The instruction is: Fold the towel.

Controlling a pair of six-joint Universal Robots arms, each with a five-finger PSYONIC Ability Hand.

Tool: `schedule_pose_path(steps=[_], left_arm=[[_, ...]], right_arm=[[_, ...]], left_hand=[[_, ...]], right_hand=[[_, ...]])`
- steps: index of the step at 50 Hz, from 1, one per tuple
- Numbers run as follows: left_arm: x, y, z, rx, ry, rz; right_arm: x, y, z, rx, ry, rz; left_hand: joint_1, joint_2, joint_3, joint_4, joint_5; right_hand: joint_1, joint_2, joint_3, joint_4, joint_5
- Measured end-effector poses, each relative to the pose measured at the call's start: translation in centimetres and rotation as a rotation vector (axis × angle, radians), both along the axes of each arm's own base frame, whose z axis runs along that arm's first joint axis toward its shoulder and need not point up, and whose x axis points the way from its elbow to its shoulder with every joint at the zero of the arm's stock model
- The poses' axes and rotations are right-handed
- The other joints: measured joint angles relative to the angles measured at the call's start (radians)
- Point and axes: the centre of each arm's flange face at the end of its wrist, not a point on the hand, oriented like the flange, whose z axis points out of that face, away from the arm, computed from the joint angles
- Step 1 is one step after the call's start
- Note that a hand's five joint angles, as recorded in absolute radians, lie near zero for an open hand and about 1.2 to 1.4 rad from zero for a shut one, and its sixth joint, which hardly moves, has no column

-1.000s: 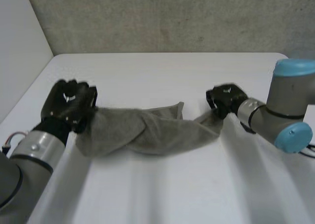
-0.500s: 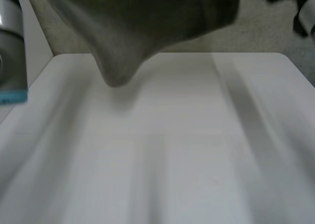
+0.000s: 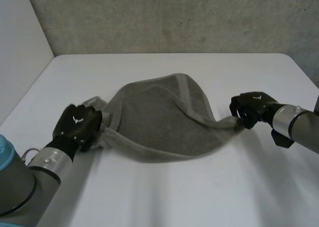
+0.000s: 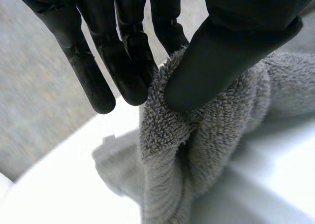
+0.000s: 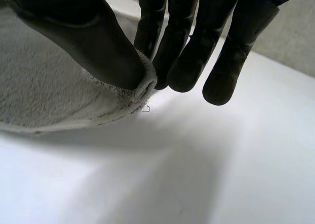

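Towel (image 3: 159, 119) stretched between my left robot hand (image 3: 77, 125) and right robot hand (image 3: 253, 107), each pinching an end; spreading step, I reckoned, flattening due next.

— Head view: on the left hand (image 3: 77, 124) I can't see the fingertips; its back covers them and the towel (image 3: 164, 122) corner.
— Same here: my right arm (image 3: 299, 129) runs off the edge, and the right hand (image 5: 187, 42) has its thumb over most of the other corner.
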Motion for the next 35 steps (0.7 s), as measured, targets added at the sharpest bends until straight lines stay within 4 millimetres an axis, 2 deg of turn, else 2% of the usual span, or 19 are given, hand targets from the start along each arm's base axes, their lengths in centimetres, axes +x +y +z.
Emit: schedule_pose_path(steps=[5,8,16,25,30,35], left_arm=[[0.3,0.6,0.2,0.061,-0.019,0.009],[0.4,0.6,0.6,0.061,-0.018,0.011],[0.2,-0.4,2.2,0.014,0.007,0.017],[-0.4,-2.3,5.4,-0.075,0.082,0.020],[-0.9,-3.3,7.4,-0.107,0.151,0.021],[-1.0,-3.6,8.0,-0.108,0.178,0.023]], right_arm=[[-0.6,0.3,-0.6,0.023,0.011,-0.012],[-0.8,0.4,-0.7,0.024,0.012,-0.014],[-0.8,1.8,0.7,-0.043,0.045,0.036],[-0.2,4.5,2.2,-0.156,0.058,0.091],[1.9,6.7,2.4,-0.151,-0.001,0.137],[3.7,7.7,2.4,-0.080,-0.103,0.147]], left_hand=[[0.000,0.000,0.000,0.000,0.000],[0.000,0.000,0.000,0.000,0.000],[0.000,0.000,0.000,0.000,0.000],[0.000,0.000,0.000,0.000,0.000],[0.000,0.000,0.000,0.000,0.000],[0.000,0.000,0.000,0.000,0.000]], right_hand=[[-0.070,-0.070,-0.074,-0.071,-0.074],[-0.464,-0.475,-0.461,-0.455,-0.471],[-1.019,-1.037,-1.048,-1.033,-1.071],[-1.089,-1.084,-1.097,-1.078,-1.101],[-1.089,-1.084,-1.097,-1.078,-1.102],[-1.089,-1.084,-1.097,-1.078,-1.101]])
